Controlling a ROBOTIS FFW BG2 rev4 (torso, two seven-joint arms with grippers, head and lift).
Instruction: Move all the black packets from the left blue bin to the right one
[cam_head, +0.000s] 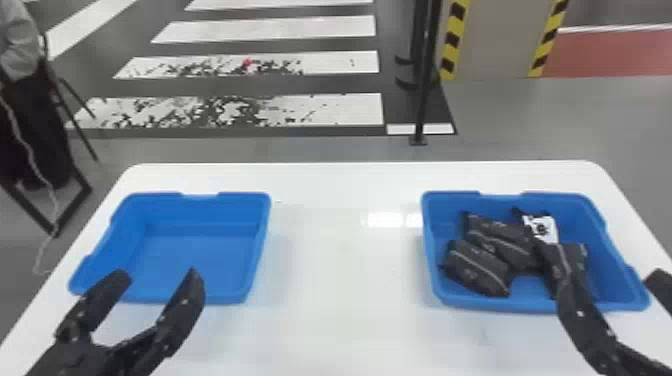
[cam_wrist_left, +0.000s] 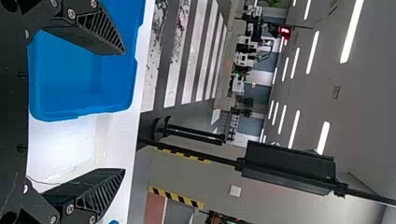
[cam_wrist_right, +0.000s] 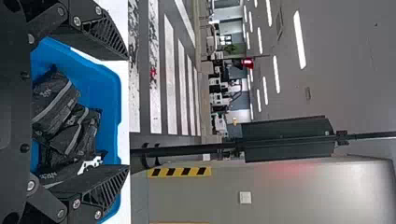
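In the head view my left gripper (cam_head: 159, 276) stands open at the near edge of the left blue bin (cam_head: 195, 250), which holds no packets. The right blue bin (cam_head: 617, 265) holds several black packets (cam_head: 477, 267), one with a white label (cam_head: 542, 229). My right gripper (cam_head: 607, 282), also open, is at that bin's near right part, one finger overlapping a packet. The left wrist view has my left gripper (cam_wrist_left: 124, 112) with nothing between its fingers. Packets (cam_wrist_right: 56, 105) lie beyond my right gripper (cam_wrist_right: 128, 112) in the right wrist view.
Both bins stand on a white table (cam_head: 340, 270) with a wide gap between them. Behind the table are a black pole (cam_head: 425, 75) and a striped pillar (cam_head: 500, 40). A person sits off to the far left.
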